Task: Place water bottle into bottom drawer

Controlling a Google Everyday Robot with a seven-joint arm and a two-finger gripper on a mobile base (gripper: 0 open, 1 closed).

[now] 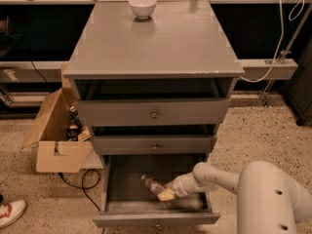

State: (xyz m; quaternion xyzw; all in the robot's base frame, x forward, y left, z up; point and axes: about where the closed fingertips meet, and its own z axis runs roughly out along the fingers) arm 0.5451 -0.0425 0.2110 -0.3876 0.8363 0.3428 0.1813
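lowest grey wooden cabinet drawer [122,199] stands pulled open | small clear ribbed plastic water bottle [152,185] lies low inside it, long axis diagonal, white cap toward back-left | I judge it light, thin-walled and slippery, best held across the middle | my gripper [165,194] is at its base end inside the drawer; clenched or released, I cannot tell

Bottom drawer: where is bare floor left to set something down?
Bare floor lies between the bottom drawer's left wall and the water bottle. The right half is crowded: the gripper and arm sit beside the bottle.
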